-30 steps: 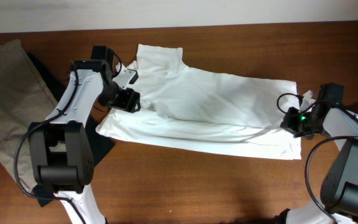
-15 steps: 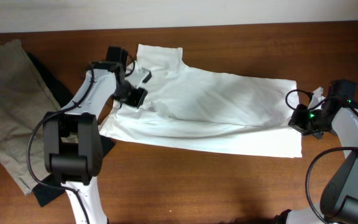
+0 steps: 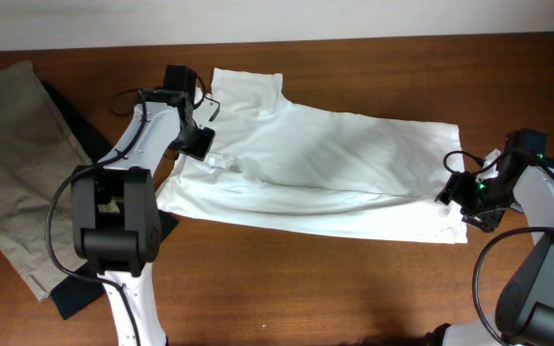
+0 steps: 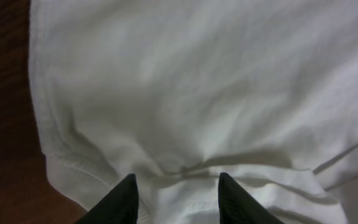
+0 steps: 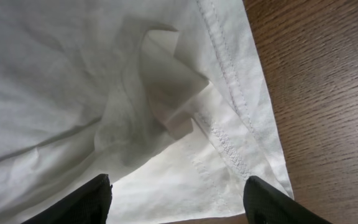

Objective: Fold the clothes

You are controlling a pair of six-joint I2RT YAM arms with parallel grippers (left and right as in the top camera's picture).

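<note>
Light in the overhead view is even and rather bright. The white T-shirt [image 3: 325, 159] is almost washed out at its far left part, with soft grey shadows in the folds. The dark table [image 3: 287, 288] has a weak sheen. The left wrist view is dim and soft, its left side nearly black. The right wrist view is brighter and sharp, though the right fingers [image 5: 89, 205] are dark and blurred.

so the left gripper [image 3: 198, 142] is over toward the far-left corner, jaws partway apart; right gripper [image 3: 464, 198] near the right edge, spread wide
</note>
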